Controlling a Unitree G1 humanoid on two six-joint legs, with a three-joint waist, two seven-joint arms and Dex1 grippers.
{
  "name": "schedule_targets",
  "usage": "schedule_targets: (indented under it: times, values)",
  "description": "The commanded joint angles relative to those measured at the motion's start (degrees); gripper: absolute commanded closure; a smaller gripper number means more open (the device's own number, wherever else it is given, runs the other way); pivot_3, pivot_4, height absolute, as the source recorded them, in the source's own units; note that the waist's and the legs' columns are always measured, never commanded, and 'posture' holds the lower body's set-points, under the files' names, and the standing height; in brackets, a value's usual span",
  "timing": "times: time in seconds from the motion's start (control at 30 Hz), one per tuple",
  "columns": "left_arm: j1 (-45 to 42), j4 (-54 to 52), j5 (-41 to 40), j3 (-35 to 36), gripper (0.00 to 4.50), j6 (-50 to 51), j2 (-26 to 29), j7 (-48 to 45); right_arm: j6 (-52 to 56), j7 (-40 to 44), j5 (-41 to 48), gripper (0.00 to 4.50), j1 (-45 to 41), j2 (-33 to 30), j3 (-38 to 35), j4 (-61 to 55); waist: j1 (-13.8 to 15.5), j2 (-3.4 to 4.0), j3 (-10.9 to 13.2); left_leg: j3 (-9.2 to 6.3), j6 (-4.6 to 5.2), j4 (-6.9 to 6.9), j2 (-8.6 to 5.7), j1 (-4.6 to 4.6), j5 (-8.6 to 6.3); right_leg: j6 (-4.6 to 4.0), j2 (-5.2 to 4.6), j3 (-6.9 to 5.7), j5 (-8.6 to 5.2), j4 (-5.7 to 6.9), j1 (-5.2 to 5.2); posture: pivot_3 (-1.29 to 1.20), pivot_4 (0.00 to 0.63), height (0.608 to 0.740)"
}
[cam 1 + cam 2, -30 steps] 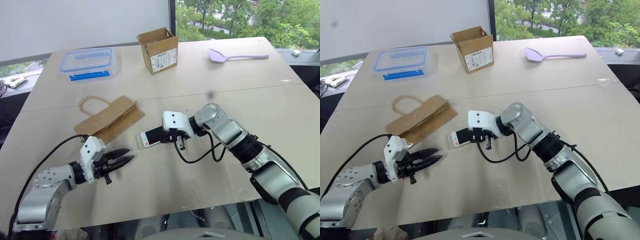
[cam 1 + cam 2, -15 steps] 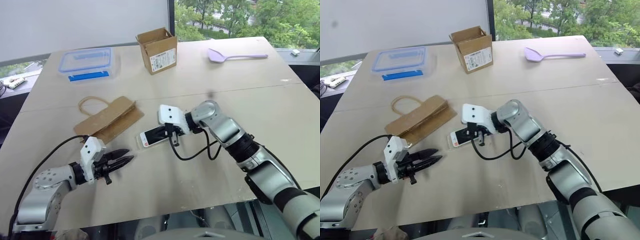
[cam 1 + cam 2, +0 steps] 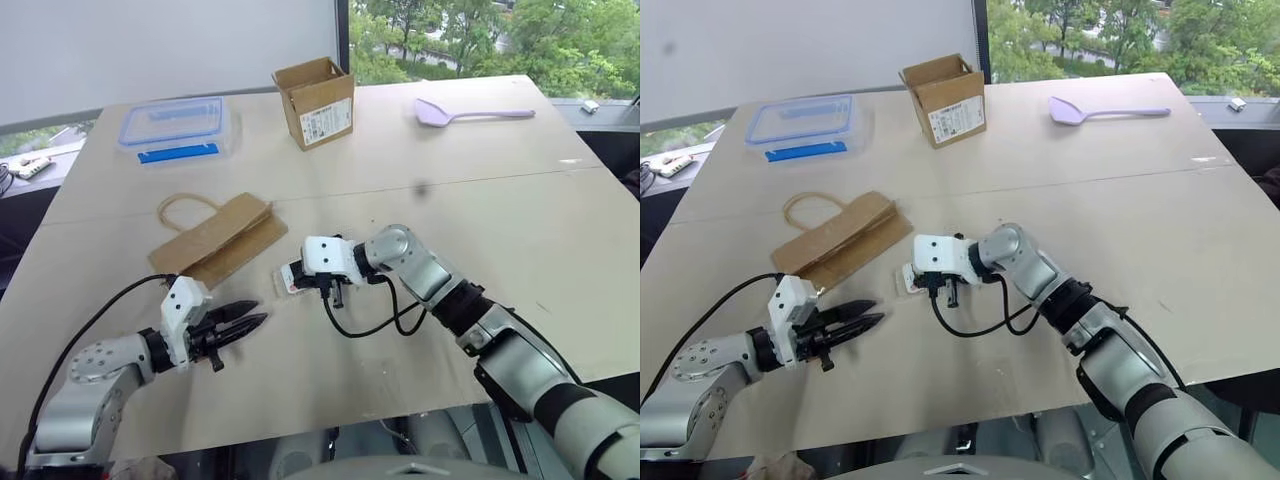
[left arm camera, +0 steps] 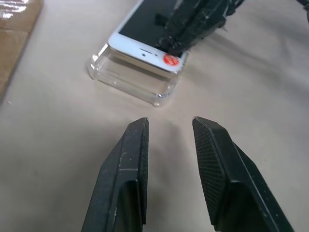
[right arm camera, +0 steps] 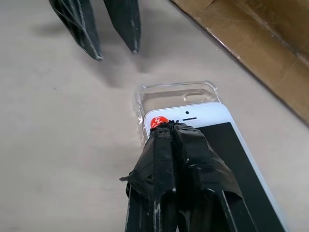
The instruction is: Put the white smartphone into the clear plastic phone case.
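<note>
While pressing: right gripper (image 5: pixel 166 133), fingers together, is now sliding further left along white smartphone (image 5: pixel 227 145).
Phone: sitting partway over clear plastic phone case (image 5: pixel 176 94), not seated.
L gripper (image 4: pixel 169 130): fingers apart, holding nothing.

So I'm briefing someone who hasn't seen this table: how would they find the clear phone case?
Start at the brown paper bag on the table's near half. Just beside it, toward the robot's right, lies the clear plastic phone case, under the white smartphone. It is the see-through shell with a glossy rim.

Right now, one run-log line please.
right gripper: shut, pressing white smartphone | phone: partly in clear case | left gripper: open, apart
</note>
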Motion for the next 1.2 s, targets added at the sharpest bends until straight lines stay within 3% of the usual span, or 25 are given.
schedule_targets:
  times: [0.03,0.3,0.6,0.93,1.2]
  values:
    - [0.16,-2.39,-0.79,1.05,3.04,-0.27,0.42,0.03,-0.82,-0.63,-4.8,4.5,1.23,-0.02,3.6,6.58,-0.02,0.0,0.0,0.0,0.0,0.0,0.0,0.12,0.0,-0.04,0.0,0.0,-0.03,0.0,0.08,0.0,0.15,0.74]
    - [0.04,-2.59,-0.85,1.04,3.04,-0.11,0.37,0.22,4.01,3.73,-4.54,4.5,1.93,1.7,3.12,11.5,-0.08,0.01,-0.23,0.09,0.01,-0.03,0.04,0.71,0.0,-0.1,0.03,0.14,-0.09,0.11,0.54,0.0,0.15,0.74]
    - [0.22,-2.62,-0.81,0.91,3.04,-0.27,-0.03,0.45,13.24,8.53,0.75,4.5,3.6,1.48,-0.72,5.21,0.04,0.09,-0.54,0.08,0.01,-0.03,0.04,0.71,-0.01,-0.13,0.0,0.13,-0.12,0.12,0.55,0.0,0.15,0.74]
    - [-0.55,-2.03,-0.69,0.57,3.04,-0.33,-0.61,0.86,20.33,3.43,14.13,4.5,-1.9,6.94,-16.07,-4.5,0.02,0.01,-0.05,0.02,0.01,-0.03,0.03,0.27,-0.01,-0.13,-0.01,0.07,-0.1,0.11,0.21,0.0,0.15,0.74]
    - [-0.98,-1.49,-0.44,0.81,3.04,-0.62,-1.15,1.07,17.56,-0.48,13.44,4.5,-4.44,7.59,-16.85,-0.36,0.01,0.02,-0.02,-0.03,-0.04,-0.09,0.02,-0.29,-0.02,0.09,-0.05,-0.01,0.04,-0.04,-0.25,0.0,0.15,0.74]
